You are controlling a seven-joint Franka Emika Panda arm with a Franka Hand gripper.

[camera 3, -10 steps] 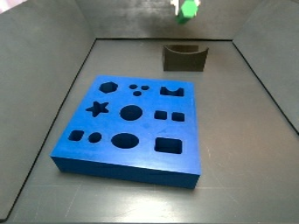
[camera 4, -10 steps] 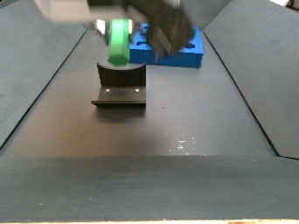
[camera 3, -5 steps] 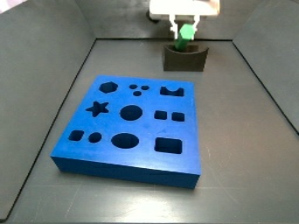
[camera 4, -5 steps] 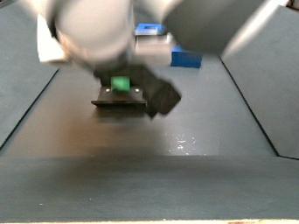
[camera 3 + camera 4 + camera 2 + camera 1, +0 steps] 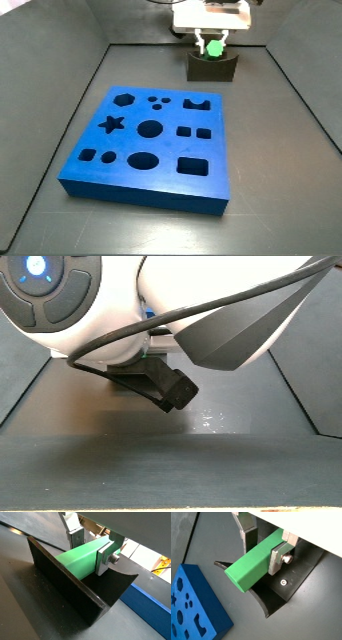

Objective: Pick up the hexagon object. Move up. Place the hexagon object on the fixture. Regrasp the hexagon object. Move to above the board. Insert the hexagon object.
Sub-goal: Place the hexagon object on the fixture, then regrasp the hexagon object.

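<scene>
1. Wrist views put the gripper (image 5: 263, 543) closest to the lens: its silver fingers (image 5: 278, 556) pinch the hexagon (image 5: 252, 564), a bright green bar, across its flat sides.
2. Just beyond the fingers, in both wrist views, the hexagon (image 5: 80, 558) lies lengthwise over the fixture (image 5: 70, 587), low in the dark block's curved notch; whether it touches the notch cannot be told.
3. Past the fixture (image 5: 271, 599) in a wrist view sits one corner of the board (image 5: 194, 612), a thick blue slab with shaped cut-outs, near the fixture but apart from it.
4. Side view, nearest first: the board (image 5: 120, 135) fills the middle of the dark floor, with its hexagon hole (image 5: 123, 99) at about 11 o'clock on its face and its star hole (image 5: 112, 125) at about 9 o'clock.
5. Farther back, at about 1 o'clock from the board, stands the fixture (image 5: 211, 68), well apart from the slab and close to the rear wall.
6. Directly above the fixture hangs the gripper (image 5: 213, 40), with a short stretch of the hexagon (image 5: 214, 46) showing green between its fingers, at the notch.
7. Side view from the opposite end is blocked in its upper half by the white arm (image 5: 134, 301); only bare floor shows in front.
</scene>
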